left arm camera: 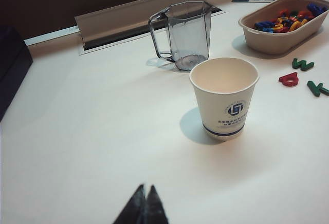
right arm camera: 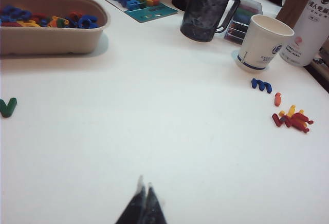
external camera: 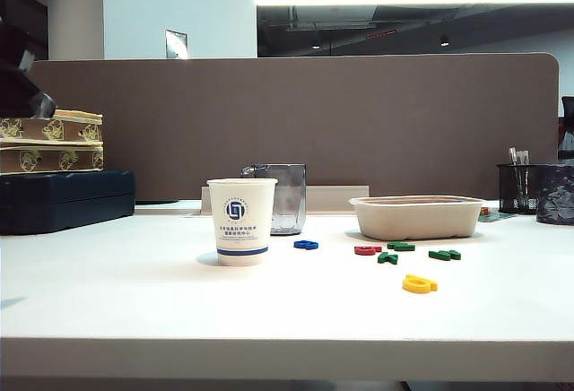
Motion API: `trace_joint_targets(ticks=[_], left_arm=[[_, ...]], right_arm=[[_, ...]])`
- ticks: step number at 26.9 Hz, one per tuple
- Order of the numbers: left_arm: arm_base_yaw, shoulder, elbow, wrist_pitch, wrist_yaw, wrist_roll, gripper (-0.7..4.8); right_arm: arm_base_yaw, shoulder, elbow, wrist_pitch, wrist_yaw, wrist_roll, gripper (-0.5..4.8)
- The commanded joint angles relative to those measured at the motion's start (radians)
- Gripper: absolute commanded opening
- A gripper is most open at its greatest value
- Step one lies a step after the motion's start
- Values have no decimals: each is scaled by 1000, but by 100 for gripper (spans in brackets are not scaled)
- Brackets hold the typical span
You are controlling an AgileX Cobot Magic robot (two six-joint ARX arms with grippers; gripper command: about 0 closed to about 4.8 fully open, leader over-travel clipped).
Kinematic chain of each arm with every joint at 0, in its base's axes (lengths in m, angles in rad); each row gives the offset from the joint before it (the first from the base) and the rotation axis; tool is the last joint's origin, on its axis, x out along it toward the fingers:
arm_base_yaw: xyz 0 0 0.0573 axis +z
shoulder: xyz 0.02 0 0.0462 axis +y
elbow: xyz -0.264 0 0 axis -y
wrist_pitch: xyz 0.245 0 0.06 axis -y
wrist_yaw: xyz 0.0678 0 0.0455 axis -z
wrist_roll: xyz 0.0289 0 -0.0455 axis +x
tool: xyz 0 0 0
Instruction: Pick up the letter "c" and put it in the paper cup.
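Beyond left gripper's closed jaws: paper cup.

left gripper: fingers pressed together, empty, above the desk | right gripper: fingers together, empty, above desk

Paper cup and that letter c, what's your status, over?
Left fingers shut, empty, over table short of paper cup. Right fingers shut, empty, over table. Letter "c" not surely spotted; red rounded letter lies right of cup. Nothing blocks cup.

Bare table before paper cup; letters crowd right.
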Motion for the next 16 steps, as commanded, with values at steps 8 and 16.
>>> trace_joint_targets(ticks=[8, 16], left_arm=[[0, -2, -44, 21, 0, -18, -6], [1, -1, -81, 46, -3, -18, -6]], right_arm=[[3, 1, -45, 48, 10, 11, -1], [2, 1, -65, 60, 1, 12, -1]])
